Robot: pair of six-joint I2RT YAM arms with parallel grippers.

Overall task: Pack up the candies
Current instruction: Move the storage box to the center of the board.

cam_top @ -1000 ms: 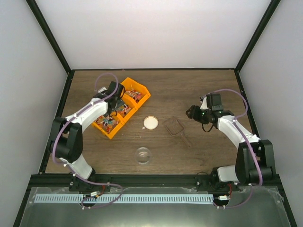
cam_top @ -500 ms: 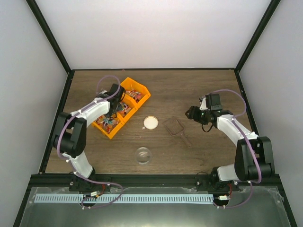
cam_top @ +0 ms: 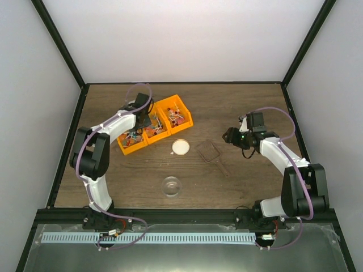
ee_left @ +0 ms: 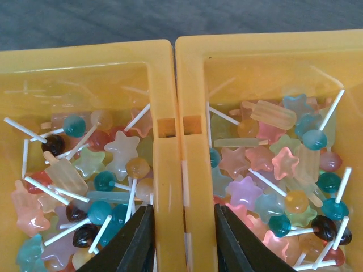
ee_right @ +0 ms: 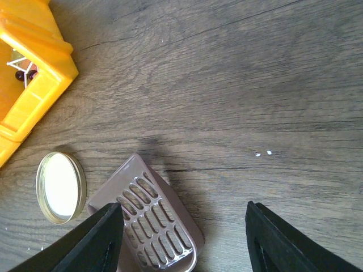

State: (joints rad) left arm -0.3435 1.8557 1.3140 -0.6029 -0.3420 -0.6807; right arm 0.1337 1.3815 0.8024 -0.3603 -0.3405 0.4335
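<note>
The candies are small star, lolly and ice-pop shaped sweets in mixed colours. They fill the compartments of an orange bin at the back left. In the left wrist view more candies lie in the neighbouring compartment. My left gripper is shut on the two adjoining orange walls between these compartments, one finger in each. From above, the left gripper sits over the middle of the bin row. My right gripper hangs open above the table, right of the brown scoop, holding nothing.
A round cream lid lies on the table right of the bin, with the slotted brown scoop just beyond it. A clear round container stands nearer the front. A corner of the orange bin shows in the right wrist view.
The left jaws closed onto the bin's walls. The bin row swung from a steep diagonal to a flatter line and shifted right. The right arm barely moved.
</note>
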